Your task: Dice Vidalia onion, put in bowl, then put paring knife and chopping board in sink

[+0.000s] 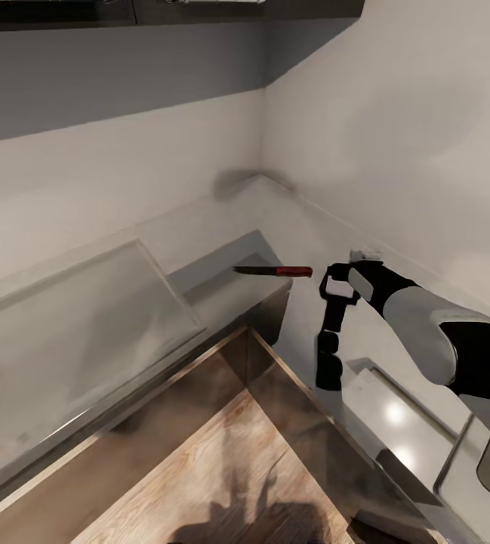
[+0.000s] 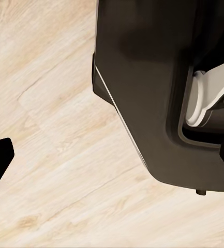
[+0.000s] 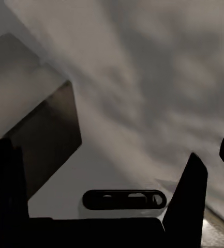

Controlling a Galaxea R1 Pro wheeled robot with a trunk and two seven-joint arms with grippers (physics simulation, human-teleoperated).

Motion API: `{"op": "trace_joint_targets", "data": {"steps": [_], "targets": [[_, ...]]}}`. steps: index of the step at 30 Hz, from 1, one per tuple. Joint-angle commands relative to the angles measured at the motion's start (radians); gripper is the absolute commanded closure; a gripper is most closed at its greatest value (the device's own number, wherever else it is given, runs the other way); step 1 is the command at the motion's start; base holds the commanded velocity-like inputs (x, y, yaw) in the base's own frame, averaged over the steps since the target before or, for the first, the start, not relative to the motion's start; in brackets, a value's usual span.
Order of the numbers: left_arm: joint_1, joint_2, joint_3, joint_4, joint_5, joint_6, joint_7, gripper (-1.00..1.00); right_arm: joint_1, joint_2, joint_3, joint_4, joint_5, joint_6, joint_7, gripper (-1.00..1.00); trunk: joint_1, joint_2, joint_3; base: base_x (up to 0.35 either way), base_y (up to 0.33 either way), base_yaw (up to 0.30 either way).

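Where the two runs of grey desk (image 1: 305, 227) meet in the corner of the kitchen, the paring knife (image 1: 272, 270) appears in the head view as a slim thing with a dark blade and a red-marked handle. It lies level, blade toward the left and handle toward the right arm, over the desk near the inner corner, beside a darker grey patch on the surface. Whether it rests on the desk or hangs just above it cannot be told.

The right end effector (image 1: 330, 355) is close to the knife's handle but apart from it. Its dark fingers point downward over the desk's top. In the right wrist view the right end effector (image 3: 99, 206) is released, the fingers (image 3: 190, 196) spread wide with nothing between them.

The left wrist view looks down on the light wood floor (image 2: 60, 155) and the robot's dark base (image 2: 143, 77); the left end effector's state cannot be told.
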Motion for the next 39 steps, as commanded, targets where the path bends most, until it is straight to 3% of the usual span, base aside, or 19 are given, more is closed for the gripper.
{"op": "trace_joint_targets", "data": {"steps": [1,6,10,14,16,18,23,27,31,39], "targets": [[0.0,0.001,-0.008,-0.002,0.009,-0.002,0.005,-1.0,0.0,0.0,0.006,-0.006,-0.008,0.01,-0.004,-1.0,0.001,-0.001,-0.001,-0.023,0.011,-0.011],[0.0,0.001,-0.008,-0.002,0.009,-0.002,0.005,-1.0,0.0,-0.001,0.005,-0.036,-0.009,0.016,-0.003,-1.0,0.001,-0.001,-0.001,-0.009,0.004,-0.005],[0.0,0.001,-0.007,-0.002,0.008,-0.002,0.005,-1.0,0.0,-0.004,0.009,-0.202,-0.01,0.082,0.018,-1.0,0.001,-0.001,-0.001,-0.001,0.0,0.0],[-0.003,0.001,-0.007,-0.005,0.007,-0.002,0.005,-1.0,0.0,-0.032,0.014,-0.454,-0.013,0.324,0.181,-1.0,0.001,-0.001,-0.001,0.0,0.0,0.0],[-0.004,0.001,-0.007,-0.005,0.007,-0.002,0.005,-1.0,0.0,-0.044,0.022,-0.506,-0.012,0.371,0.278,-1.0,0.001,-0.001,-0.001,0.0,0.0,0.0],[-0.004,0.001,-0.007,-0.005,0.006,-0.002,0.004,-1.0,0.0,-0.062,0.065,-0.54,-0.003,0.402,0.411,-1.0,0.001,-0.001,-0.001,0.0,0.0,0.0],[-0.005,0.001,-0.007,-0.009,0.007,-0.003,0.005,-1.0,0.0,-0.099,0.209,-0.55,0.051,0.416,0.629,-1.0,0.001,-0.001,-0.001,0.0,0.0,0.0],[-0.006,-0.002,-0.007,-0.006,0.007,-0.003,0.005,-1.0,0.0,-0.111,0.256,-0.49,0.081,0.404,0.755,-1.0,0.001,-0.001,-0.001,0.0,0.0,0.0],[-0.006,-0.004,-0.007,-0.004,0.008,-0.003,0.005,-1.0,0.0,-0.112,0.274,-0.438,0.088,0.356,0.801,-1.0,0.001,-0.001,-0.001,0.0,0.0,0.0],[-0.006,-0.005,-0.007,-0.003,0.009,-0.002,0.005,-1.0,0.0,-0.108,0.359,-0.358,0.089,0.296,0.818,-1.0,0.001,-0.001,-0.001,0.0,0.0,0.0]]}}
